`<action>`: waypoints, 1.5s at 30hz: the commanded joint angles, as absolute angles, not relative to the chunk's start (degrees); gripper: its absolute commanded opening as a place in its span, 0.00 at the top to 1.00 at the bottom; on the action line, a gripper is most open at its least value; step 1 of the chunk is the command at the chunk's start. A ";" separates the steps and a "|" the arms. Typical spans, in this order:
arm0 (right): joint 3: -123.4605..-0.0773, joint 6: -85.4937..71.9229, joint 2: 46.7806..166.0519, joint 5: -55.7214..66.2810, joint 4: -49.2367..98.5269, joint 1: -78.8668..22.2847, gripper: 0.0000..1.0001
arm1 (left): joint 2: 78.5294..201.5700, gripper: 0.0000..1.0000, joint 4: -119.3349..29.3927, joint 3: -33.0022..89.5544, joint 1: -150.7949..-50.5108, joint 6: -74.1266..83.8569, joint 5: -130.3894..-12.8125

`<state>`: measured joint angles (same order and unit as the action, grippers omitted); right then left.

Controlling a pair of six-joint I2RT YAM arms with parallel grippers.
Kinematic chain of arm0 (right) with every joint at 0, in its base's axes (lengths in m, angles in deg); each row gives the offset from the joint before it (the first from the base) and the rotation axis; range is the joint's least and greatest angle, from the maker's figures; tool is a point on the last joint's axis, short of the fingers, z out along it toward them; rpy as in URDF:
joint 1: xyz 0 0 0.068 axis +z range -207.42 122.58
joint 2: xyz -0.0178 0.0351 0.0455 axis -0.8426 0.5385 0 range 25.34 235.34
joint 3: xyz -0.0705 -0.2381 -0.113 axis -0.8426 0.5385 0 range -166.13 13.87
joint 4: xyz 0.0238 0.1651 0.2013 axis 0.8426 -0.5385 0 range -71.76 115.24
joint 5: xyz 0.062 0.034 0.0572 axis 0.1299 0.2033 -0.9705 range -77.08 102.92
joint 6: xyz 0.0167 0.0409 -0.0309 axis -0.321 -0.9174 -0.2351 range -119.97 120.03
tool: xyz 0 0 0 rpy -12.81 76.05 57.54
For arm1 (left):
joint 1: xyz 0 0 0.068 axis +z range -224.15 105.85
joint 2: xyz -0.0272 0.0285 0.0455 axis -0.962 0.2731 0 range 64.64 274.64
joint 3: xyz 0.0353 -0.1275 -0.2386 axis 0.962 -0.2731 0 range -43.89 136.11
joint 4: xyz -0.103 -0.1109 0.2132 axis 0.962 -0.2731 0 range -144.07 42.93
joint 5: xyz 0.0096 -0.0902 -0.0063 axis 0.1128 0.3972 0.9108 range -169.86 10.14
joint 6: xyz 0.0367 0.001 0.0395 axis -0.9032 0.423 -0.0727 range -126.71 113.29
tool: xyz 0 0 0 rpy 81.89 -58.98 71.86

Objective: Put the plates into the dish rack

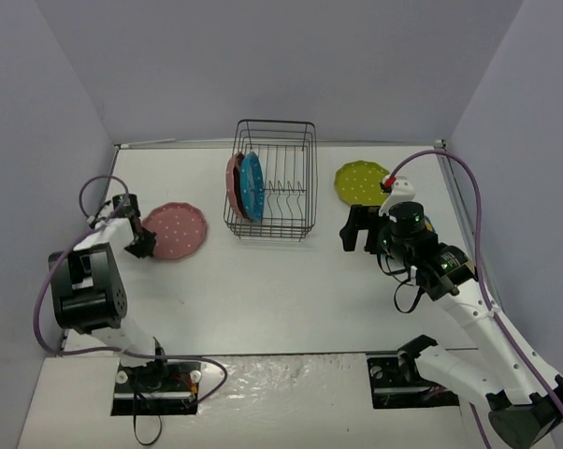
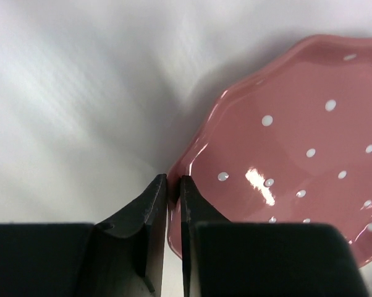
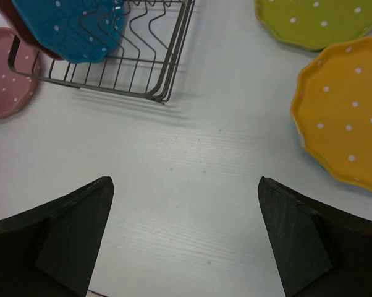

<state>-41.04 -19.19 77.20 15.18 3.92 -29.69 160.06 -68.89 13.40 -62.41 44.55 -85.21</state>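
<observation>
White tabletop carries the pink plate lying flat. I have the left gripper pinched on its left rim, with the dish rack beyond to the right. I see the right gripper hanging wide and empty.

The left tool has its two dark fingers closed almost together on the scalloped rim of a pink plate, one lobe of the rim pinched in the narrow slit between the tips. The plate is glossy, with scattered white dots and a bright patch of glare, and spreads away to the right of the fingers. White surface fills the space to the left and beyond. A soft grey shadow hugs the plate's left rim, so the plate seems tilted up off the surface there, though the close, blurred view leaves that unsure
</observation>
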 commanded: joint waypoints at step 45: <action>-12.78 -48.98 95.05 11.67 32.45 -11.10 0.33 | 137.76 1.00 -61.26 -5.52 -122.41 78.15 -91.11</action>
<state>-13.83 -44.27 95.55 8.41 29.57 -11.55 140.23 -66.78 -6.27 -122.10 73.92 -91.01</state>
